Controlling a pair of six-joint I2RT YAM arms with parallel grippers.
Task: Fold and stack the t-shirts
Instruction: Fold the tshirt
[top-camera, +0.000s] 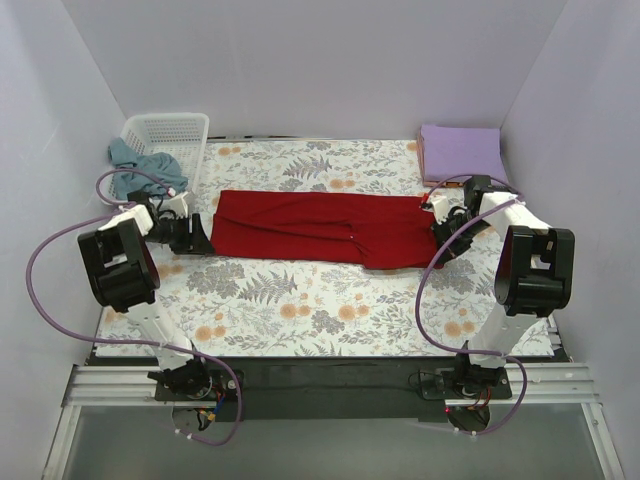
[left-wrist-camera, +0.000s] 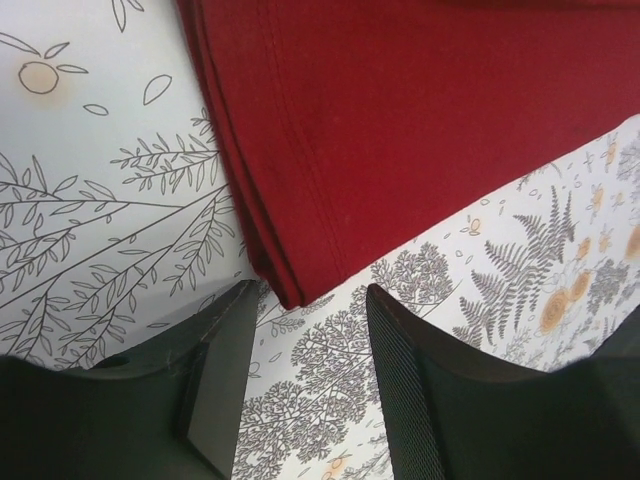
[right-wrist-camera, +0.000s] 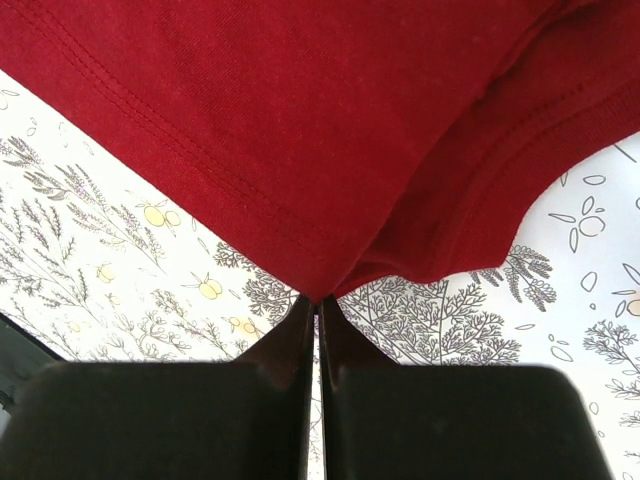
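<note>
The deep red t-shirt (top-camera: 310, 228) lies folded into a long band across the middle of the floral cloth. My left gripper (top-camera: 203, 238) is open and empty at the band's left end. In the left wrist view the shirt's folded corner (left-wrist-camera: 290, 285) lies just ahead of the gap between my left gripper's (left-wrist-camera: 312, 305) fingers. My right gripper (top-camera: 440, 224) is at the right end. In the right wrist view it (right-wrist-camera: 319, 300) is shut, pinching the red cloth (right-wrist-camera: 300, 120) at its tips. The pale lavender t-shirt (top-camera: 460, 152) lies folded at the back right. The blue-grey t-shirt (top-camera: 135, 165) hangs crumpled over the basket.
The white lattice basket (top-camera: 165, 135) stands at the back left corner. The floral table cloth (top-camera: 300, 300) covers the table. White walls close in the left, back and right sides. Purple cables loop beside both arms.
</note>
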